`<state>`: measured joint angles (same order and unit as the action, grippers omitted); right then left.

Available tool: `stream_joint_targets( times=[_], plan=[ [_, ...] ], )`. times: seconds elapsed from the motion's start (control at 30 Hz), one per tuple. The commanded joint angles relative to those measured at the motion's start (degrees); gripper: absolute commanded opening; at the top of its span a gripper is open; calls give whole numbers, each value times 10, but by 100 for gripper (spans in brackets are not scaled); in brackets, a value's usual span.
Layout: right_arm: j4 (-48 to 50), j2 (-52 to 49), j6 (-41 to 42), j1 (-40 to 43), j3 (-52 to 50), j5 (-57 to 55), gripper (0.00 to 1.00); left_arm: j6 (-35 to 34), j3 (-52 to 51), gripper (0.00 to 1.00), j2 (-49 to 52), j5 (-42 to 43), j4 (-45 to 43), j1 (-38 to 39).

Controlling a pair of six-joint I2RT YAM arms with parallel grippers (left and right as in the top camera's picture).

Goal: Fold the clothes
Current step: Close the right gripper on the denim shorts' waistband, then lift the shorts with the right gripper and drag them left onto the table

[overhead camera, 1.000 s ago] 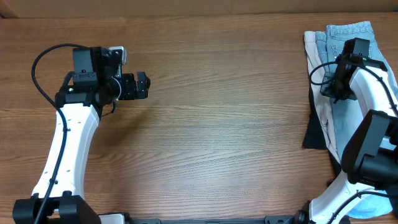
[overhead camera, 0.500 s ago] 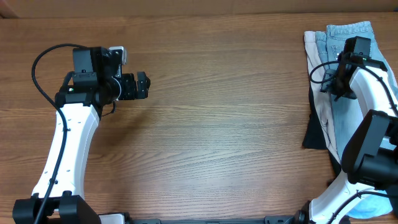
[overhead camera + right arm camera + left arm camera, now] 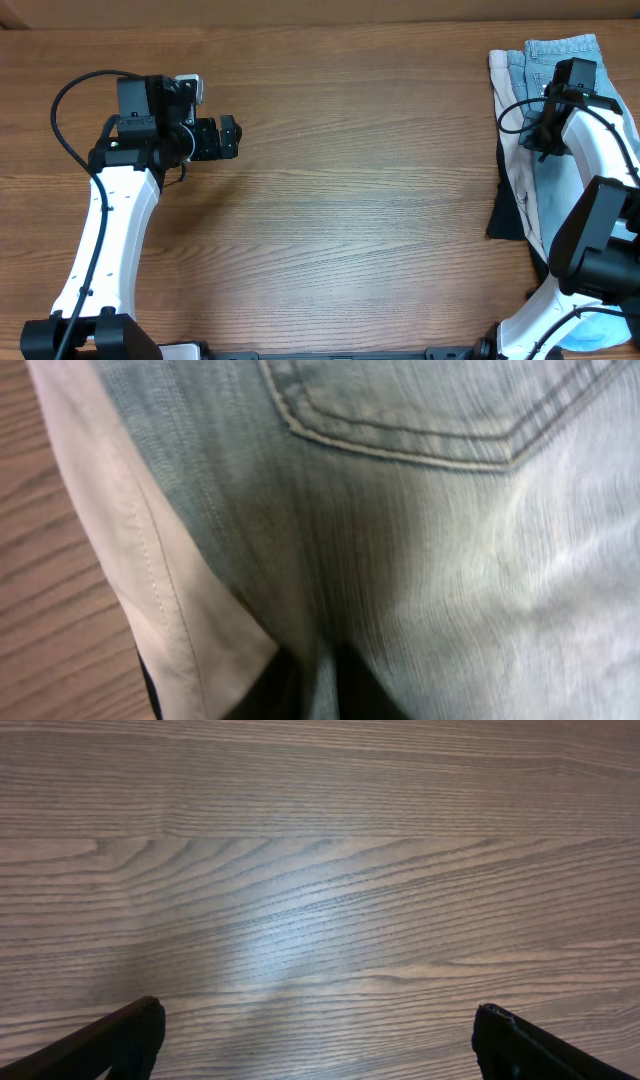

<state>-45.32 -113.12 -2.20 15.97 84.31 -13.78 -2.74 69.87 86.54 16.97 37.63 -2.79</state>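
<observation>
The work surface is a brown wood-grain table (image 3: 380,180) that fills the frame. All cloth items sit along the right edge.

- Beige shorts (image 3: 525,200) lie flat, partly on a dark cloth.
- Faded denim shorts (image 3: 560,50) lie on top of them in the upper right corner, pocket stitching facing up.
- A dark cloth (image 3: 505,215) protrudes from under the beige fabric at mid-right.
- A pale-blue cloth (image 3: 603,335) shows at the lower right corner; its support cannot be determined.

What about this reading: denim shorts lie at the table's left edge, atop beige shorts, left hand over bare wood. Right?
Wrong edge: overhead shows the denim shorts at the table's right edge, atop beige shorts, left hand over bare wood.
</observation>
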Motion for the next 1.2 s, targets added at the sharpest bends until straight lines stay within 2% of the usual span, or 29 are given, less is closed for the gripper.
stream_joint_targets(
  times=[0.0,0.27,0.37,0.63,0.83,1.17],
  plan=[
    [0,-10,-1,-1,11,-8,6,15,8,100,4,4,-6,-5],
    [-47,6,21,-2,45,1,4,15,8,99,4,5,-15,-5],
    [-99,35,22,-2,90,45,4,15,8,96,4,5,-28,-6],
    [-261,81,5,-31,226,160,4,6,29,96,3,5,-38,-6],
    [-329,81,5,-142,278,197,4,6,63,97,3,4,-34,-20],
    [-298,74,56,-391,277,244,4,7,79,100,3,4,-32,-93]
  ],
)
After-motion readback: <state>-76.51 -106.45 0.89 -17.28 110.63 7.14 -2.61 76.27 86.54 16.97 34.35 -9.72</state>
